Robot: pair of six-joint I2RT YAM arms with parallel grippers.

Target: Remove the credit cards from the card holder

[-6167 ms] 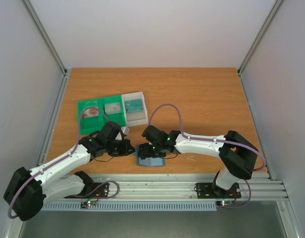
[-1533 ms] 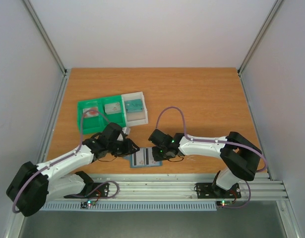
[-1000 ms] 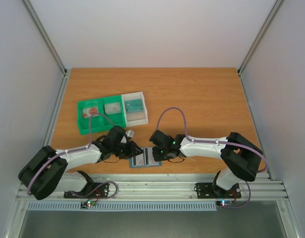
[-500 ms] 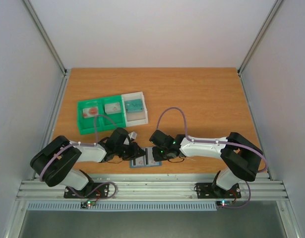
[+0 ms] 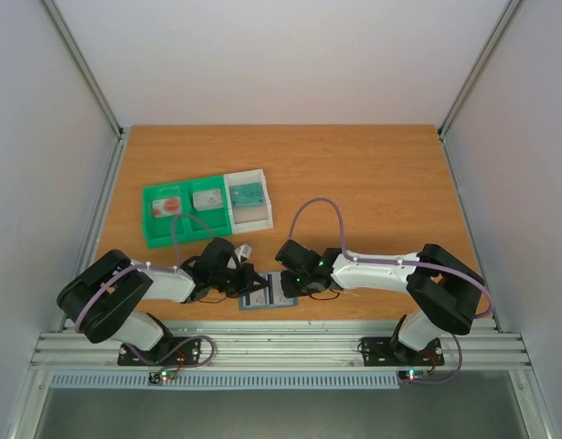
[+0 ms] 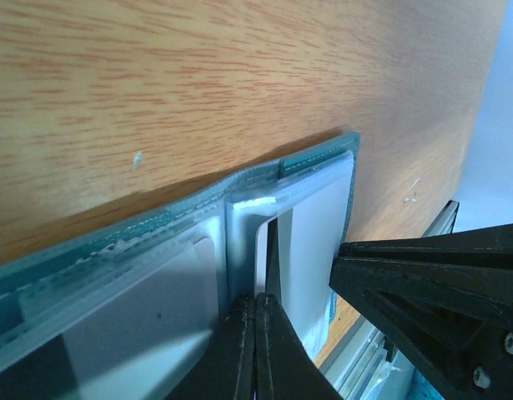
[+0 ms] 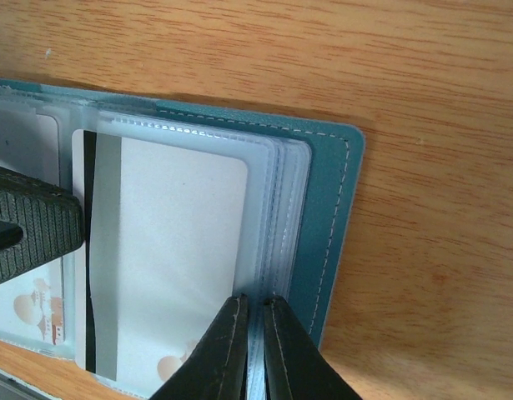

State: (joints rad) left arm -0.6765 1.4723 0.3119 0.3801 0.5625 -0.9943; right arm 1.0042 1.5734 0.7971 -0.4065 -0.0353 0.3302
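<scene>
Here, two grippers meet over the holder (image 5: pixel 266 299), which lies open on the table (image 5: pixel 372 183) directly between them. The left gripper (image 6: pixel 254 304) has its jaws pressed flat together at the near edge of a pale, dark-striped card (image 7: pixel 173 250) sitting in a clear sleeve. Whether the card itself is caught between them, or only plastic, cannot be told. Facing it, the right gripper (image 7: pixel 254 310) is pinched almost closed on the stacked sleeve edges at the holder's far end. The card lies just ahead of its fingertips, and the teal cover lies just to one side.

The danger looks to be in the pull. If the left jaws have taken sleeve along with card, drawing back would likely drag the whole holder or stretch the plastic. The right gripper's hold is on thin, slick film, so it may slip and let the holder slide or lift off the table. A shallow bite on the card's edge could simply let go.
</scene>
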